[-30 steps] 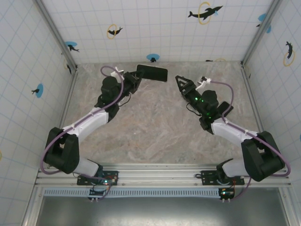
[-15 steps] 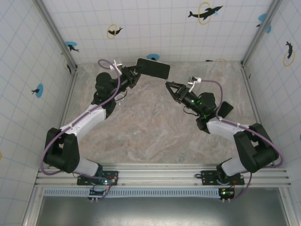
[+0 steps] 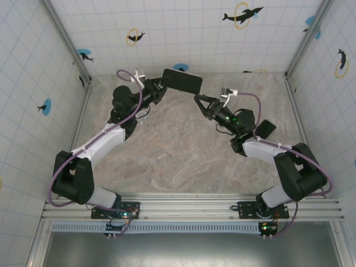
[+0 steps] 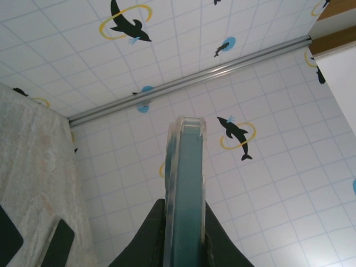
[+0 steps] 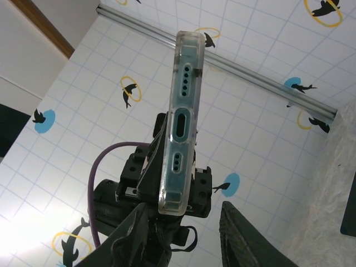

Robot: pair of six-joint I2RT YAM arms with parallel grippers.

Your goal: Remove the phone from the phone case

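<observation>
**Cased phone held off the table, right pincer partly open at its free end**

My left pincer [image 3: 163,89] was pinching the phone [image 3: 182,82] by one short end. It held the phone off the table [image 3: 183,158], near the back wall [image 3: 183,39], with the long side roughly level. The phone sat fully inside the clear phone case [image 4: 170,183]. From my left wrist I saw it edge-on, the case's rim wrapping the blue-green side and my fingers [image 4: 146,242] pressed on both faces.

My right pincer [image 3: 199,101] was partly open, just beside the free short end and apart from it. From my right wrist that end faced me, charging port [image 5: 182,127] showing, in line with the gap between my fingers [image 5: 247,233] and touching neither. The middle of the table lay open below, and the side walls [image 3: 33,111] stood well apart from both pincers.
</observation>
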